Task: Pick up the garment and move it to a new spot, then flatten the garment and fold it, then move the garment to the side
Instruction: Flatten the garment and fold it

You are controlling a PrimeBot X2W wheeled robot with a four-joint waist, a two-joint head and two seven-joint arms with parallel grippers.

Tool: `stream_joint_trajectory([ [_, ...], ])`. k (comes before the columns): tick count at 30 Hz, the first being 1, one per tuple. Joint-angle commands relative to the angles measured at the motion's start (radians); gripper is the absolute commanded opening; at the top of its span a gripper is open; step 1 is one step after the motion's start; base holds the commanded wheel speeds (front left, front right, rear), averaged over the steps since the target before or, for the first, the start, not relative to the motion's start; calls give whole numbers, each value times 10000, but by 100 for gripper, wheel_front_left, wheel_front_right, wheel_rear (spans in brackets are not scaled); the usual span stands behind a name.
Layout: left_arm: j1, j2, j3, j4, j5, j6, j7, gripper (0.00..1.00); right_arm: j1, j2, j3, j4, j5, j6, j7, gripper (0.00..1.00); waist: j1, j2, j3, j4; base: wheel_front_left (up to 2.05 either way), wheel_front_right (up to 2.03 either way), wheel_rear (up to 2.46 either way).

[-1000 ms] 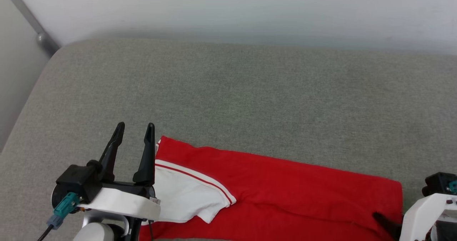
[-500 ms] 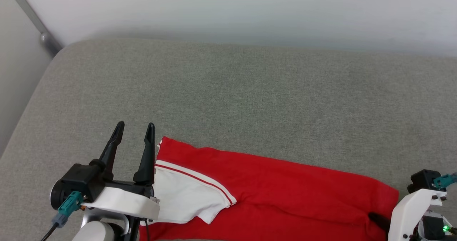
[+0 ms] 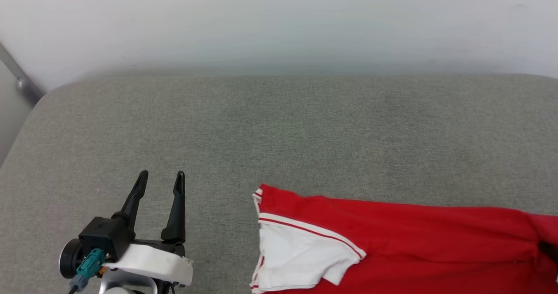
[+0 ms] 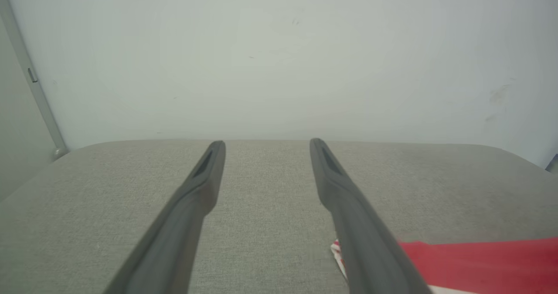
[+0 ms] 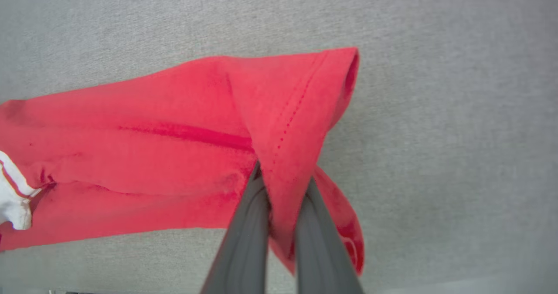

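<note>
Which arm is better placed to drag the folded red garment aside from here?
Right, most likely. The right gripper is shut on a pinched-up fold at the red end of the garment. The left gripper stands open over the bare grey cushion, apart from the white sleeve.

Left gripper (image 3: 161, 173) at 7 o'clock, head view; fingers spread, pointing 12. Right gripper (image 5: 283, 176) at 6 o'clock, own wrist view; fingers clamped on the garment (image 5: 152, 133).
</note>
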State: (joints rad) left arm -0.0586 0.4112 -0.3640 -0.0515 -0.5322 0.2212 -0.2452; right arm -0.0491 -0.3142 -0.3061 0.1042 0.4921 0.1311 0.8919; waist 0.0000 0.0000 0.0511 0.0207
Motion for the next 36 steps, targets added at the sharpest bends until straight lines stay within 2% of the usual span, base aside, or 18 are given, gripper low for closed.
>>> stream_joint_trajectory([
  [1, 90, 2, 18, -9, 39, 39, -33, 100, 44, -143, -263, -151, -145, -6, 123, 0, 0, 0, 11, -60, 0, 0, 0],
  [4, 76, -31, 25, 19, 29, 54, -54, 100, -40, -73, -728, -370, -98, -6, 417, 0, 0, 0, 14, -146, 0, 0, 0],
  [8, 71, -96, -10, 84, 4, 25, -67, 100, -337, 730, -749, -611, 590, -6, 1078, 0, 0, 0, -24, -201, 0, 0, 0],
  [13, -42, -160, -98, 160, -18, -67, -78, 100, -702, 2007, -206, -700, 1921, -6, 1789, 0, 0, 0, -50, -125, 0, 0, 0],
  [16, -206, -193, -183, 180, 3, -104, -36, 100, -849, 2449, 330, -606, 2628, -6, 1859, 0, 0, 0, 7, -7, 0, 0, 0],
  [20, -416, -249, -309, 243, 18, -204, 23, 100, -1251, 2655, 1321, -34, 3563, -6, 1410, 0, 0, 0, 148, 229, 0, 0, 0],
  [25, -604, -303, -413, 364, -16, -291, 47, 100, -1749, 2636, 3335, 1191, 5304, -6, -78, 0, 0, 0, 247, 609, 0, 0, 0],
  [29, -686, -346, -448, 456, -44, -327, 25, 100, -2088, 2638, 4794, 2026, 6042, -5, -1191, 0, 0, 0, 279, 859, 0, 0, 0],
  [30, -690, -360, -457, 478, -51, -331, 18, 100, -2159, 2639, 5067, 2232, 6138, -6, -1443, 10, 0, 0, 295, 903, 0, 0, 0],
  [31, -694, -367, -473, 495, -49, -337, 9, 100, -2220, 2639, 5338, 2434, 6146, -6, -1662, 42, 0, 0, 313, 938, 0, 0, 0],
  [32, -706, -381, -482, 512, -49, -340, -2, 100, -2303, 2638, 5541, 2594, 6108, -5, -1866, 100, 0, 0, 327, 960, 0, 0, 0],
  [36, -699, -417, -459, 593, -66, -327, -38, 100, -2636, 2640, 6206, 2956, 5926, -5, -2370, 100, 0, 0, 378, 951, 0, 0, 0],
])
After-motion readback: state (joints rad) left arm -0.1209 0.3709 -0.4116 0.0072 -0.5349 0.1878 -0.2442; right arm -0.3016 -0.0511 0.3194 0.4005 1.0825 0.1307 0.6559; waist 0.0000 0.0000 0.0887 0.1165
